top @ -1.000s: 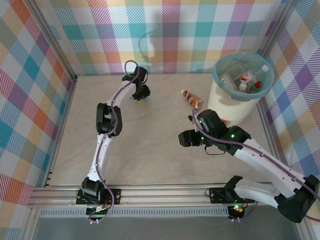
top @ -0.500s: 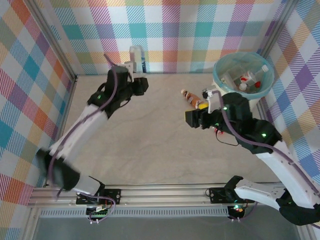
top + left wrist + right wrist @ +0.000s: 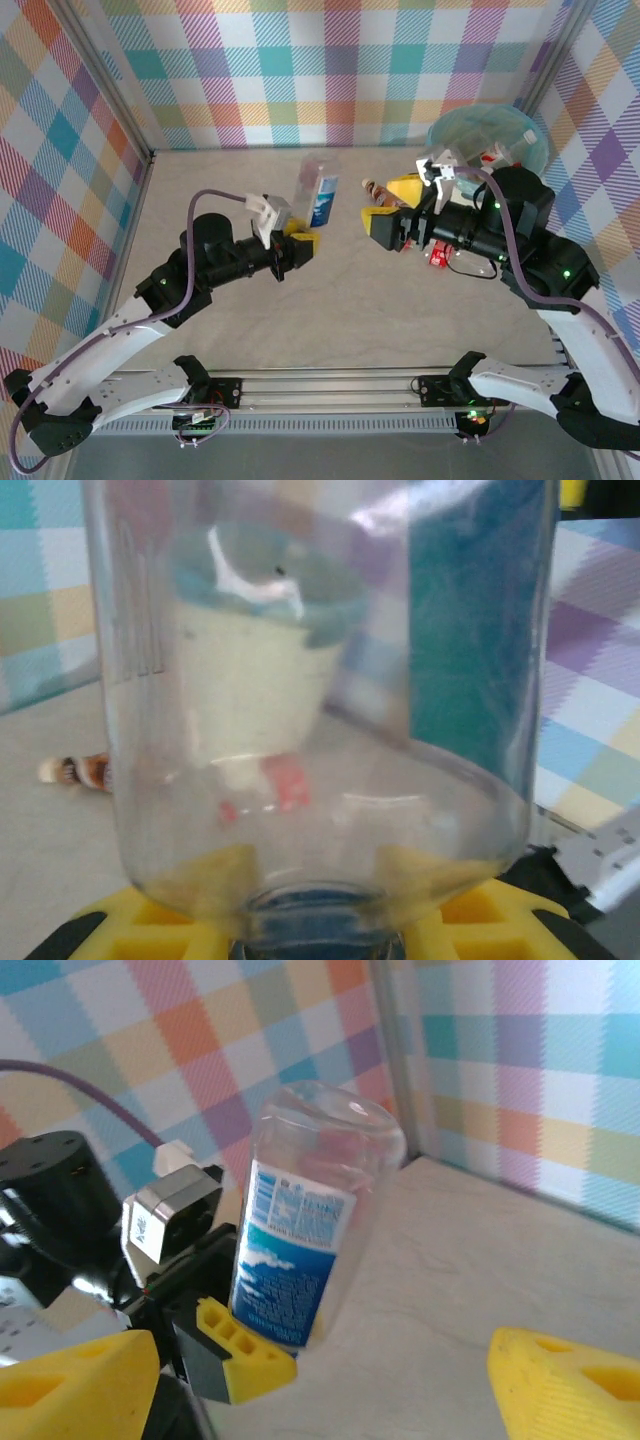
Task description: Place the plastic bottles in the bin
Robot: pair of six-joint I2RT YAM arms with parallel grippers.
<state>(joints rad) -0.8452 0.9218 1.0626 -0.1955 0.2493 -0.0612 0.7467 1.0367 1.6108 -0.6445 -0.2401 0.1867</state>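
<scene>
1. Left pincer [image 3: 298, 240]: clamped on the neck of the clear bottle [image 3: 318, 192], which has a blue label. Cap end is down in the jaws, base up.
2. Clear bottle: held in the air over the middle of the bench [image 3: 330, 310], not in the bin. Its long axis is near upright, tilted a little.
3. Brown bottle [image 3: 373, 186]: lies on its side on the bench, right of the clear bottle and just beside the right pincer.
4. Right pincer [image 3: 393, 200]: spread wide and holding nothing, mouth turned left toward the clear bottle. In its wrist view the bottle sits between the lines of its two fingers, apart from both.
5. Key relation: the clear bottle lies left of the right pincer, with its axis crossing the gap between the fingers. We judge this a hand-over, where the right pincer would close on the body above the left pincer's grip. The right arm is the nearer one to the bin.
6. Red bit [image 3: 437, 256]: on the bench under the right arm. We can't tell if it is a bottle.
7. Bin [image 3: 470, 118]: far right corner, partly hidden behind the right arm.
8. Count:
   - Two pincers, one bin.
   - Bottles: one held and one brown on the bench.
   - At least two are in the bin, a white-capped bottle [image 3: 522, 138] and a red-labelled bottle [image 3: 490, 155]. More may be hidden.
</scene>
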